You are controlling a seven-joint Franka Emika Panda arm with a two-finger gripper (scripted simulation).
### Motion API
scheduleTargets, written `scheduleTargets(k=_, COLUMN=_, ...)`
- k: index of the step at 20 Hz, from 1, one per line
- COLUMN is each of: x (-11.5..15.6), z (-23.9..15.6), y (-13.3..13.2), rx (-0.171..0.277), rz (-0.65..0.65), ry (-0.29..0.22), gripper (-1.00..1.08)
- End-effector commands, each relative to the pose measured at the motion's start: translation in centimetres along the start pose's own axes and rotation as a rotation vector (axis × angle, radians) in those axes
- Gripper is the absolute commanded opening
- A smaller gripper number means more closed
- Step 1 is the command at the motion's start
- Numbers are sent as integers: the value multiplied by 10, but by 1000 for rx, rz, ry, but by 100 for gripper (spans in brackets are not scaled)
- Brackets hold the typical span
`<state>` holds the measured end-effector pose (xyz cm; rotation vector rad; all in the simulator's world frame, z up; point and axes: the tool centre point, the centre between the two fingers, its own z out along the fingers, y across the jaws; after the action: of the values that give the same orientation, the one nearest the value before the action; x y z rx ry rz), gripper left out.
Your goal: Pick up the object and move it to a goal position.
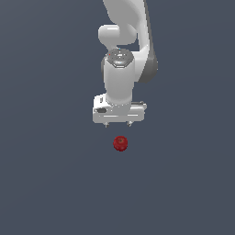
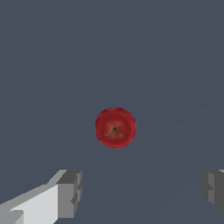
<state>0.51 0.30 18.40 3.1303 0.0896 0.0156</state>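
I see the gripper (image 1: 118,124) hanging over the dark grey floor (image 1: 46,183), jaws spread wide with nothing between them. The red apple (image 1: 120,143) sits on that floor apart from the fingertips (image 2: 70,192) — dimple facing the wrist camera.

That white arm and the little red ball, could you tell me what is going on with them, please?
A white robot arm hangs over a small dark red, apple-like ball lying on a plain grey surface. Its gripper is open, the fingers spread wide, and holds nothing. The ball is not yet grasped or lifted.
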Motion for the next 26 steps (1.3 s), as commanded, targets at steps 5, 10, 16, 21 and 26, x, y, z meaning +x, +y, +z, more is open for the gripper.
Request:
scheduleTargets(k=5, x=1, z=0, y=-7, rx=9, rz=-14, ry=3, gripper=100)
scheduleTargets(k=10, x=1, z=0, y=-23, rx=28, rz=-44, ry=11, gripper=100)
scheduleTargets(k=16, x=2, z=3, y=-22, rx=27, rz=-40, ry=10, gripper=100)
scheduleTargets(k=21, x=6, z=18, y=-20, rx=24, rz=-25, ry=6, gripper=100)
scheduleTargets(k=26, x=13, z=47, y=-17, rx=19, rz=2, ry=-1, gripper=100)
